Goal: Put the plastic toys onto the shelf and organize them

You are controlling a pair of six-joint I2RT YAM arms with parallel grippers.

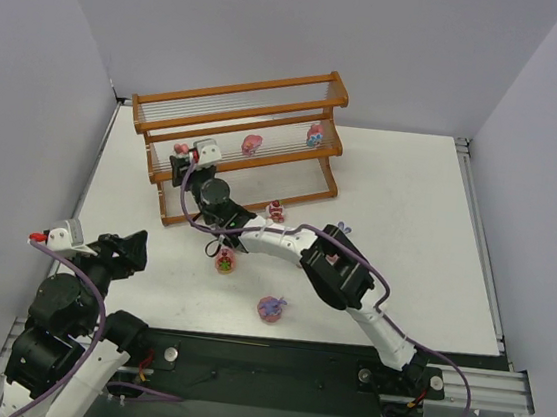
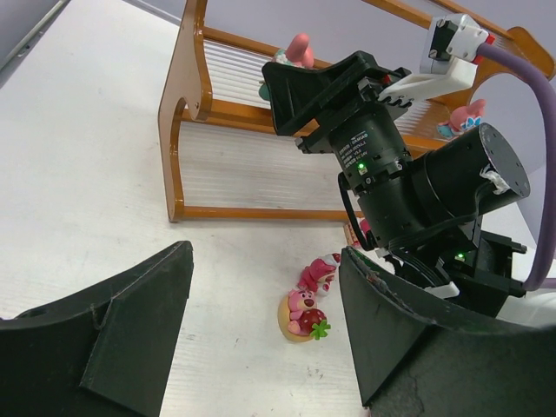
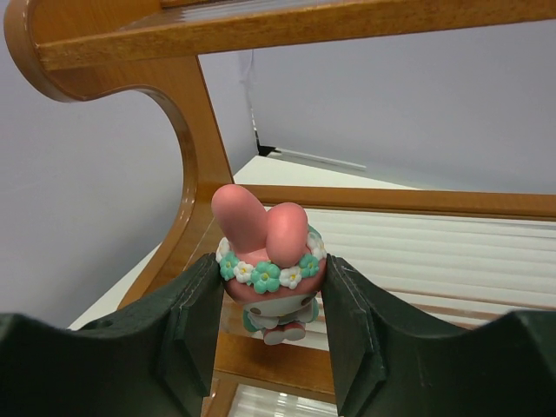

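The right gripper (image 3: pixel 269 300), jaws half closed, pinches a small pink bunny-eared plastic figurine (image 3: pixel 265 252) by its flower-crowned head at the 9 o'clock end of the orange-brown wooden 3-tier shelf (image 3: pixel 187 130), middle tier. It is likely light, rigid and slippery. The left gripper (image 2: pixel 261 269) hangs open, empty.

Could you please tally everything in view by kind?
Plastic toys: 6 clear (2 on the shelf, 1 in the right hand, 3 on the table)
Shelf: 1
Robot arms: 2
Total: 9
A possible seventh toy by the right arm is too hidden to count.
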